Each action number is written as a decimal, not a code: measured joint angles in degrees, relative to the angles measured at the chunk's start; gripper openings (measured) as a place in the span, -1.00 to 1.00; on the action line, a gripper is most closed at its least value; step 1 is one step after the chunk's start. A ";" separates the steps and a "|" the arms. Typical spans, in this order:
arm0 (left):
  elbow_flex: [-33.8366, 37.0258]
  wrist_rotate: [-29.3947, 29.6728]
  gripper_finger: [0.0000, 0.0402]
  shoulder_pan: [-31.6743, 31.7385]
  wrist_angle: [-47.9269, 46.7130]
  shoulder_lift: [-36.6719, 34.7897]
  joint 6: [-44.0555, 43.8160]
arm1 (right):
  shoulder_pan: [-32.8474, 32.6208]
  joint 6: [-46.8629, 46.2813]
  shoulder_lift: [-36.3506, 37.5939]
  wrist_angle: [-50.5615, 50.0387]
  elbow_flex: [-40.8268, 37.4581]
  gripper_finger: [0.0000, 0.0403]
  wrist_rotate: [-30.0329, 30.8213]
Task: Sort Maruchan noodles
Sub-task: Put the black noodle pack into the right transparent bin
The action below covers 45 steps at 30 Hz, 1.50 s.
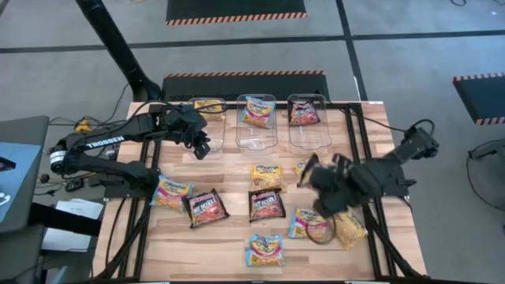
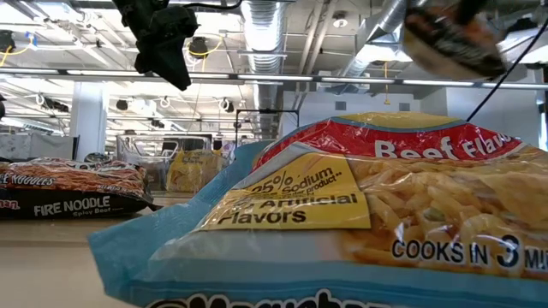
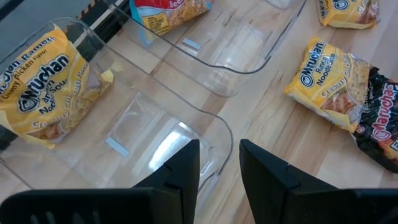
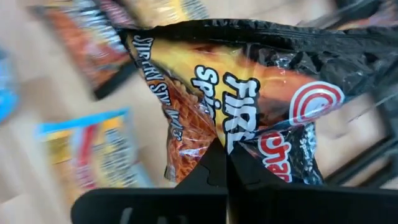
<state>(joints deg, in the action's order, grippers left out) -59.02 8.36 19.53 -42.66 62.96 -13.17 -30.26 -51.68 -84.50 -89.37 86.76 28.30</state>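
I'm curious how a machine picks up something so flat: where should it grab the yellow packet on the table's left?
Probably from straight above, pinching one crimped end of the yellow packet. It lies flat on the wood, so its middle offers nothing to pinch. The open left pincer hovers over the bins; the right pincer holds a black packet.

Low view: a light blue packet (image 2: 342,222) fills the foreground — cut off at bottom and right, hiding most of the table. Right wrist view: packets behind the black-red packet (image 4: 249,118) are blurred, labels unreadable — its own top is cropped.
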 joint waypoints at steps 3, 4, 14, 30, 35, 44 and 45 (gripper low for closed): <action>0.00 0.00 -0.50 0.00 -0.12 0.00 -0.01 | 6.13 9.46 0.44 -0.17 0.00 -0.98 3.55; 0.00 0.00 -0.50 0.00 -0.14 0.00 -0.02 | 8.28 12.58 0.47 -0.11 0.01 -0.98 4.84; 0.00 -0.40 -0.50 -0.01 -0.48 0.00 -0.17 | 28.51 39.90 -1.62 2.78 0.19 -0.98 14.75; 0.00 -0.44 -0.50 -0.02 -0.60 -0.02 0.03 | 48.63 54.88 -16.31 12.97 0.05 -0.98 19.77; 0.00 -0.44 -0.50 -0.02 -0.64 -0.02 0.04 | 50.38 54.71 -21.49 13.35 0.09 -0.98 19.72; 0.00 -0.44 -0.50 -0.02 -2.09 -0.02 0.04 | 52.80 54.74 -27.66 13.15 0.05 -0.98 18.52; 0.00 -0.44 -0.50 -0.02 -2.11 -0.02 0.04 | 53.17 54.75 -28.13 13.22 0.06 -0.98 17.93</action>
<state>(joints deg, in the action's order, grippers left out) -59.02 7.92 19.51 -44.77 62.94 -13.13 22.91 3.07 -112.63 -76.15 86.82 46.23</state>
